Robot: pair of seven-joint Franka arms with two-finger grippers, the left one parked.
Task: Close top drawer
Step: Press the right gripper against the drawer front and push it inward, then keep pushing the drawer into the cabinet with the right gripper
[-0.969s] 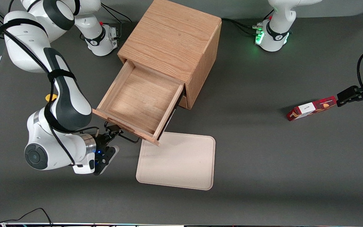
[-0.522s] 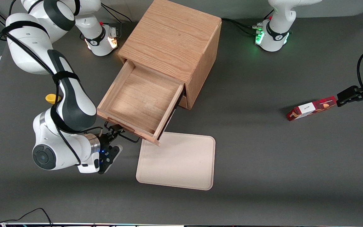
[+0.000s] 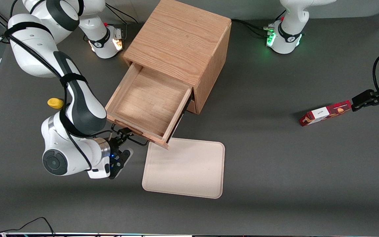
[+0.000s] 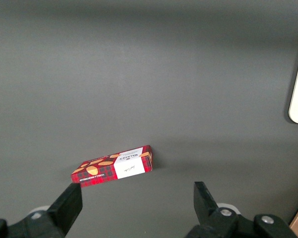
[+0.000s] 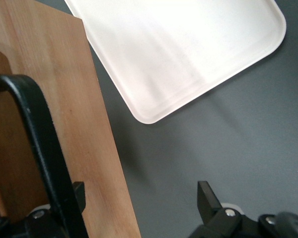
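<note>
Front view: bent right arm sets its open tool (image 3: pixel 121 140) against the top drawer (image 3: pixel 143 104) front.

we see the top drawer (image 3: pixel 146 105) drawn well out of the light oak cabinet (image 3: pixel 179 39), a shallow wooden box with nothing in it, its bare floor and low side walls showing from above. it sits level, angled with the cabinet, and its front reaches just over the edge of the cream tray (image 3: pixel 186 171). a thin black wire handle (image 3: pixel 137 141) stands out from the oak front. our gripper (image 3: pixel 121 135) sits right at that handle, in front of the drawer; up close the black handle (image 5: pixel 39 144) crosses the oak front (image 5: pixel 74 124).
</note>
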